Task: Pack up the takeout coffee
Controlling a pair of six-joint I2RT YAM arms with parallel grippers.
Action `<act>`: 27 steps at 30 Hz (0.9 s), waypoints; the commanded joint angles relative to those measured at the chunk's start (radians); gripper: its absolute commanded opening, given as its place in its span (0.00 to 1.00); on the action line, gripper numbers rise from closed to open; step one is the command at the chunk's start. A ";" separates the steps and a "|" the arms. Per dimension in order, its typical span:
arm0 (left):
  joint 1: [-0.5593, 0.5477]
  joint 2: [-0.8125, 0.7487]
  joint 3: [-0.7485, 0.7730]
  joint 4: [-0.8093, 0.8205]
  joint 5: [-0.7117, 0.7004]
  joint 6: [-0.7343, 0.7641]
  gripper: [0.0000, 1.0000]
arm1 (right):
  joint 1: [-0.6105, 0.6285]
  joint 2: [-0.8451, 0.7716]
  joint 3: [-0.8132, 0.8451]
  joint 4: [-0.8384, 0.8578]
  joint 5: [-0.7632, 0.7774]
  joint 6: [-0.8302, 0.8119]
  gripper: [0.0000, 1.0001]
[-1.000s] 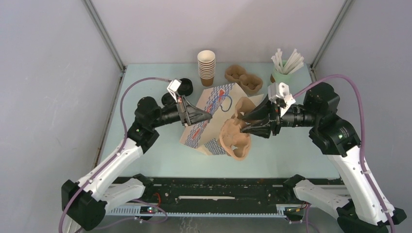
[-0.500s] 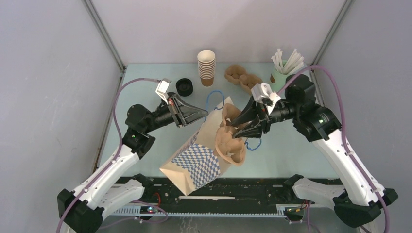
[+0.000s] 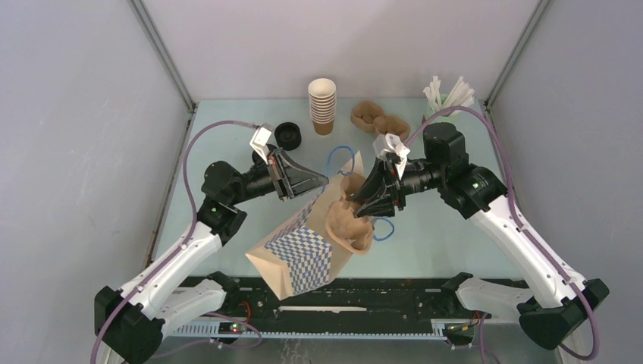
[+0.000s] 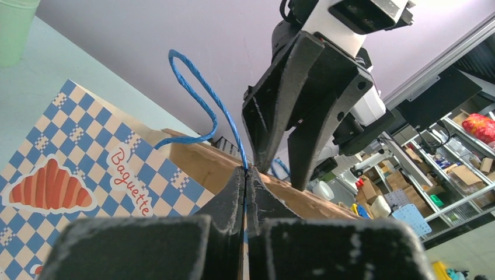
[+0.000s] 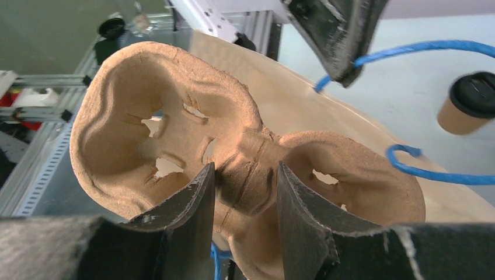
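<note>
Carried leftward since a moment ago: pulp tray [image 3: 350,227], clamped at its middle bridge between right gripper [image 3: 359,206] fingers, pressed against the mouth of the checked paper bag [image 3: 299,254]. Pinched shut on bag's blue handle [image 3: 337,155]: left gripper [image 3: 326,180]. Standing upright on table [image 3: 455,243], far left, near cup stack [image 3: 322,106], well apart from bag: lidded takeout coffee [image 3: 288,135].

In the left wrist view the upper left corner cuts off the green cup [image 4: 14,26]; the checked paper bag [image 4: 87,169] runs off the left and bottom edges; the shelves [image 4: 455,169] at lower right are fairly sharp; in the right wrist view the right hand [image 5: 245,175] hides the pulp tray [image 5: 146,116]'s middle behind its fingers [image 5: 187,221]; in the top view the tray hides the bag's mouth.
</note>
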State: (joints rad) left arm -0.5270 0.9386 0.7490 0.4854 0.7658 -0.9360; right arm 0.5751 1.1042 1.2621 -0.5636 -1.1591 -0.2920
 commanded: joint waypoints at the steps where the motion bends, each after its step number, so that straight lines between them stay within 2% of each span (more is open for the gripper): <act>1: 0.004 0.007 0.064 0.044 0.038 0.053 0.00 | -0.004 -0.018 -0.021 0.086 0.165 0.081 0.00; 5: 0.004 0.018 0.084 0.059 0.047 0.060 0.00 | 0.000 -0.047 -0.083 0.155 0.234 0.133 0.00; 10: 0.006 0.030 0.122 0.082 0.064 0.056 0.00 | 0.048 -0.074 -0.095 0.150 0.389 0.129 0.00; 17: 0.005 0.066 0.141 0.063 0.024 0.064 0.00 | 0.223 -0.097 -0.108 0.160 0.707 0.115 0.00; 24: 0.024 0.073 0.086 0.053 0.010 0.106 0.00 | 0.236 -0.051 -0.080 0.121 0.909 0.328 0.00; 27: 0.025 0.053 0.078 0.004 0.001 0.169 0.00 | 0.304 -0.042 -0.085 0.063 1.031 0.387 0.00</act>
State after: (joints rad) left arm -0.5098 1.0317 0.8276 0.5018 0.7876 -0.8604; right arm 0.8104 1.0645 1.1584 -0.4541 -0.3191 -0.0345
